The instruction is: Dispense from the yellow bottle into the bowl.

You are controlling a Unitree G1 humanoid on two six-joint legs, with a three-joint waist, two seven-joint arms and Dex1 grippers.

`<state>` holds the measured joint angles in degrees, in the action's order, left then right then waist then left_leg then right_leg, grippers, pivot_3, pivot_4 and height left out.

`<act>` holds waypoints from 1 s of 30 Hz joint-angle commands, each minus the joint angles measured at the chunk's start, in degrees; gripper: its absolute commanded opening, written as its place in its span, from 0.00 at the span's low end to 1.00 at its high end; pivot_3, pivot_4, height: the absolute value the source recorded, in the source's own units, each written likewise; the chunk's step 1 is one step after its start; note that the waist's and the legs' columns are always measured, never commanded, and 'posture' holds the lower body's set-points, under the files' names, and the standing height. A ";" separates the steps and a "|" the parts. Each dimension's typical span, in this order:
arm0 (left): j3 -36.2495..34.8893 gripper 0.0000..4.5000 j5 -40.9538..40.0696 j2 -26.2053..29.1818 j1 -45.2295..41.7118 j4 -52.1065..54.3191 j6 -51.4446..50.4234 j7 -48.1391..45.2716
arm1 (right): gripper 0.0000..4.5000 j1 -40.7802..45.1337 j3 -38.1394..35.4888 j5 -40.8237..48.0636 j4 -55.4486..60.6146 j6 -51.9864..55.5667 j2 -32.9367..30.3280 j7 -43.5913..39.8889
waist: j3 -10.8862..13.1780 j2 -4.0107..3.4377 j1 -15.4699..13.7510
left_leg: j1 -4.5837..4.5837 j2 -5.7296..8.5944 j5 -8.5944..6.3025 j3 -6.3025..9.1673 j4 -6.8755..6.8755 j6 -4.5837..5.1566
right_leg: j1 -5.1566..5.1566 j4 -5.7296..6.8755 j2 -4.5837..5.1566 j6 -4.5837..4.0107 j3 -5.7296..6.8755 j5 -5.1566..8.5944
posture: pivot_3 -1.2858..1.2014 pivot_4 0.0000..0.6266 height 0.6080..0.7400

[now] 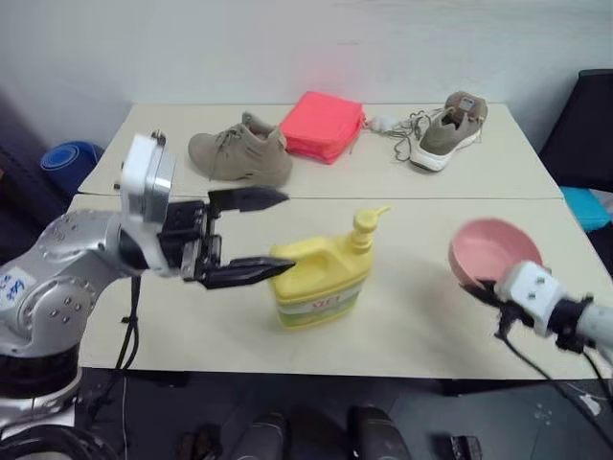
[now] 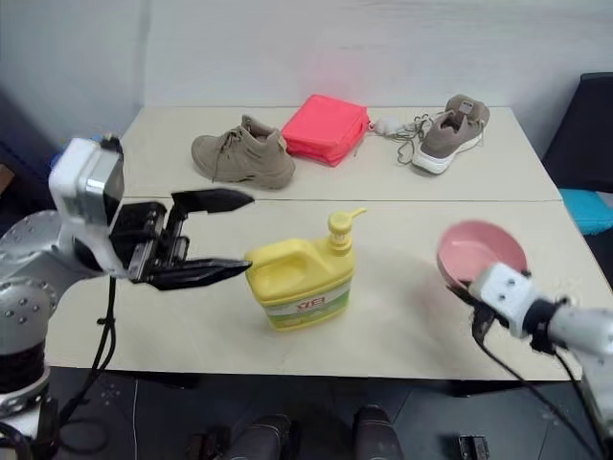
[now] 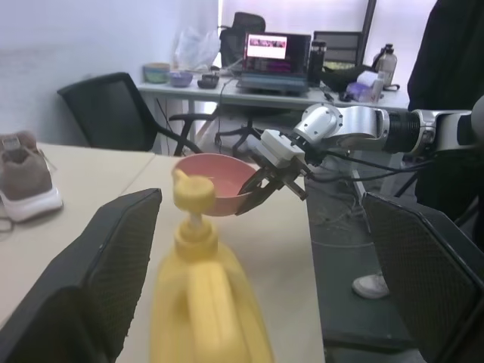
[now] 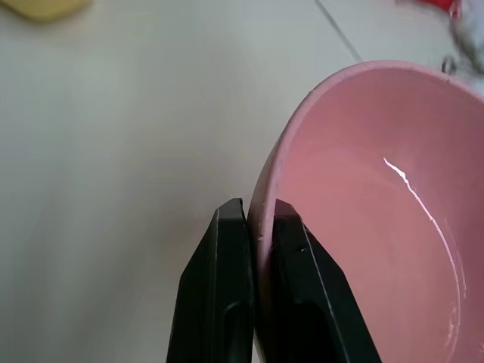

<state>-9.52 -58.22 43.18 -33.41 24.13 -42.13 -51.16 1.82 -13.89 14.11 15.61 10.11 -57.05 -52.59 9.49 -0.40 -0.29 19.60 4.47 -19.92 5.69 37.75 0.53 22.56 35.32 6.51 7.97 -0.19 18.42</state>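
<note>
- Both hands are up over the bench: my left hand [image 1: 257,235] is spread wide and grasps nothing, my right hand [image 4: 257,227] is clenched on the rim of the pink bowl [image 1: 493,251].
- Pale bench [image 1: 421,316] against a white wall; at its far side lie two tan shoes [image 1: 239,151] and a folded red cloth [image 1: 323,126].
- Yellow bottle [image 1: 321,278] stands upright mid-bench, just beside my left fingers, untouched.
- Bowl hangs tilted off the bench, well to the bottle's right.
</note>
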 commanded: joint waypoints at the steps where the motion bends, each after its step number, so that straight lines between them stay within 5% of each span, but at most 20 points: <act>1: 3.91 1.00 1.76 -2.35 -5.45 -3.60 -0.59 -0.22 | 0.00 7.75 3.26 4.60 3.61 8.51 -2.92 -3.95 | 0.03 0.06 0.05 | 0.04 -0.03 -0.01 0.03 -0.01 -0.01 | 0.01 -0.04 -0.03 -0.01 -0.01 0.01 | 0.52 0.24 1.00; 3: 7.31 1.00 4.93 -5.33 -10.40 -7.11 0.20 0.09 | 0.00 14.59 6.97 6.28 4.37 13.19 -4.91 -7.69 | 0.07 0.10 -0.21 | 0.27 -0.05 -0.04 0.14 0.20 -0.02 | 0.10 -0.06 -0.04 -0.01 0.04 0.01 | 0.52 0.24 1.00; 6: 9.48 0.87 7.99 -9.12 -15.71 -12.27 0.60 0.83 | 0.00 23.20 11.57 8.12 4.95 19.00 -5.97 -11.32 | 0.15 0.23 -0.55 | 0.90 0.02 -0.04 0.13 0.49 0.00 | 0.75 0.27 -0.01 0.01 0.11 -0.02 | 0.52 0.24 1.00; 18: 15.20 0.01 12.68 -16.17 -19.16 -12.24 -0.65 -0.04 | 0.00 35.41 15.04 11.65 9.76 30.30 -8.39 -16.74 | 0.24 0.37 -0.93 | 1.71 0.05 -0.05 0.11 0.93 -0.01 | 1.49 0.60 0.06 0.04 0.50 -0.05 | 0.52 0.24 1.00; 30: 20.01 0.00 20.68 -20.53 -20.81 -16.81 -1.01 0.74 | 0.00 32.48 12.44 11.03 13.25 31.26 -9.71 -14.95 | 0.28 0.44 -1.21 | 1.75 0.07 -0.08 0.09 1.21 -0.01 | 1.48 0.66 0.06 0.03 0.48 -0.10 | 0.52 0.24 1.00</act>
<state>10.35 -38.24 23.01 -53.00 7.39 -43.11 -50.45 33.95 1.48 24.76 26.72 41.53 -65.33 -67.92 9.77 0.04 -1.49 21.36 4.54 -20.00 5.78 38.97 0.52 24.04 35.98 6.57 8.00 0.29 18.31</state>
